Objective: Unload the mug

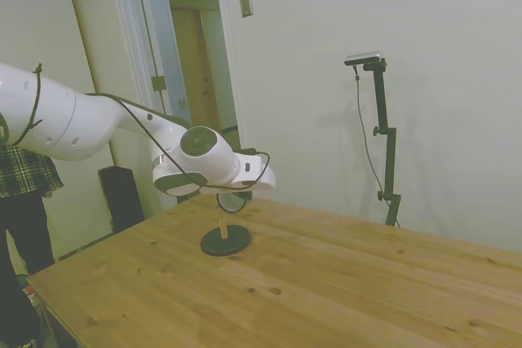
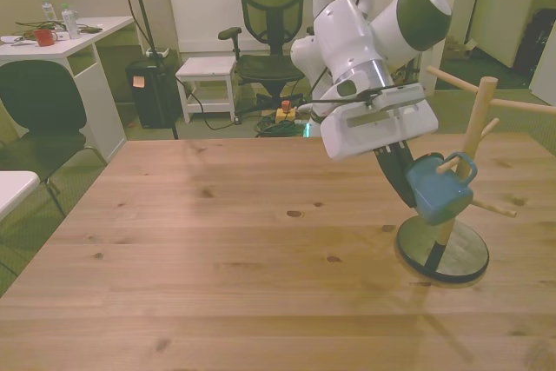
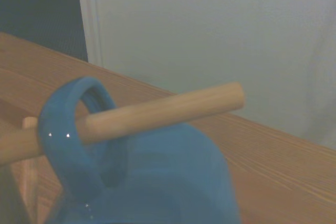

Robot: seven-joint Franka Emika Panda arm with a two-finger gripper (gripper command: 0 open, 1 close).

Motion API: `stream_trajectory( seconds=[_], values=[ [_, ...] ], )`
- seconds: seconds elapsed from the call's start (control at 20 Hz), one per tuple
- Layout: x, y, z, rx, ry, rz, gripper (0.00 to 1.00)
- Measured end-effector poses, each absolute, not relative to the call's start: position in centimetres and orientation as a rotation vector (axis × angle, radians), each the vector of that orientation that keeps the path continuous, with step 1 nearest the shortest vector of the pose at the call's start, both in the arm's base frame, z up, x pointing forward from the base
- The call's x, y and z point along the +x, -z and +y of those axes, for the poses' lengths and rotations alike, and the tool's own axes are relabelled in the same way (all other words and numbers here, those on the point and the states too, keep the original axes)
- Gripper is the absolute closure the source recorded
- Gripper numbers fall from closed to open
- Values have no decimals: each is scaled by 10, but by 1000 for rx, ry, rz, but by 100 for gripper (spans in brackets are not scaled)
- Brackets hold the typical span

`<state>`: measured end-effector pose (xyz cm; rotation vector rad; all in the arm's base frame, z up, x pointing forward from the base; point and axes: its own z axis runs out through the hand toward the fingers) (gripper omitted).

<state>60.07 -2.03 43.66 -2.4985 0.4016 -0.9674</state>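
Going left to right in the front view: the gripper came in tilted, dark fingers angled down against the mug — honestly couldn't tell if they'd closed on it or not. The mug hung by its handle on a peg of the stand, which is why it sat tipped — probably needs sliding outward along the peg to come free.
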Motion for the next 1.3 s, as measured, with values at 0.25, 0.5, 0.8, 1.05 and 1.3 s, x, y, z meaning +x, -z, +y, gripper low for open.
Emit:
stream_trajectory(
  seconds=[0.25,0.5,0.8,1.05,1.3],
  values=[
    [598,-447,-21,-2488,989,402,100],
    [595,-456,-20,-2481,1006,396,100],
    [592,-465,-23,-2467,1024,409,100],
    [590,-472,-23,-2460,1040,407,100],
    [589,-477,-31,-2457,1056,422,100]
  ],
)
